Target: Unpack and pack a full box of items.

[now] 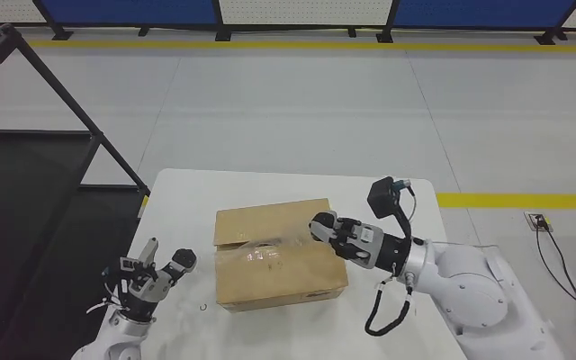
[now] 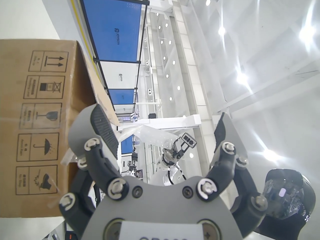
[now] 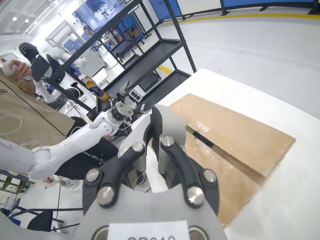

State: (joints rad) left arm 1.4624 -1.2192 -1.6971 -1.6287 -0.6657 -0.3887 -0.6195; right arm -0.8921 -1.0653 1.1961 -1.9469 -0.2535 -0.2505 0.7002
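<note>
- Grey-and-black, the left gripper (image 1: 166, 254) is hovering over the table's (image 1: 180, 193) left near corner. It is well apart from the box, with its fingers spread wide and nothing between them.
- Its own wrist view is showing the left gripper (image 2: 162, 116) angled upward. The box's (image 2: 37, 116) printed side wall is standing just beside one pad.
- A black shelf rack (image 1: 54, 180) is standing right against the table's left edge, closing off that side. The right wrist view is showing the rack's (image 3: 160, 51) open shelves beyond the table corner.
- The cardboard box (image 1: 279, 261) is sitting mid-table with both top flaps lying closed. Bare tabletop is running along its left side and behind it to the far edge.
- Clear tape (image 1: 265, 252) is glinting along the flap seam in the top view. The left wrist view is adding that the tape (image 2: 150, 133) is lifting off the box's top edge in a crumpled strip towards the far-off right gripper (image 2: 175, 148).
- The right gripper (image 1: 317, 227) is sitting at the right end of the seam, over the box top, clenched on the tape's end.
- Its own wrist view is showing the right gripper (image 3: 156, 118) with pads pressed together above the box (image 3: 232, 136). White table (image 3: 287, 101) is lying open past the box's far side.
</note>
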